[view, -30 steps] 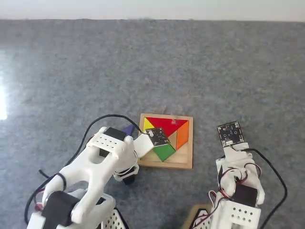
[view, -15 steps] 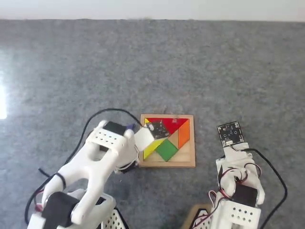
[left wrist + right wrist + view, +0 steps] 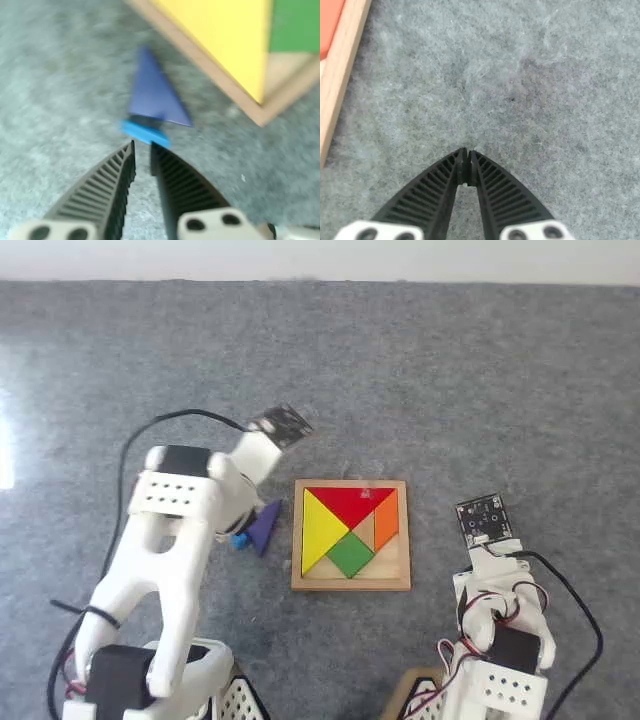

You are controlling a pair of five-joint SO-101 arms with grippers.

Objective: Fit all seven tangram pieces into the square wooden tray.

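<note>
Left claw, narrowly parted and empty, hovers just beside the blue piece and purple triangle, both on the table left of the wooden tray. Yellow, red, green and orange pieces sit inside; the lower right corner looks bare. Half a second ago this arm covered the tray; it has since withdrawn. Right claw is pressed together.

Tray partly filled (four pieces); purple triangle, blue piece lie beside it
</note>
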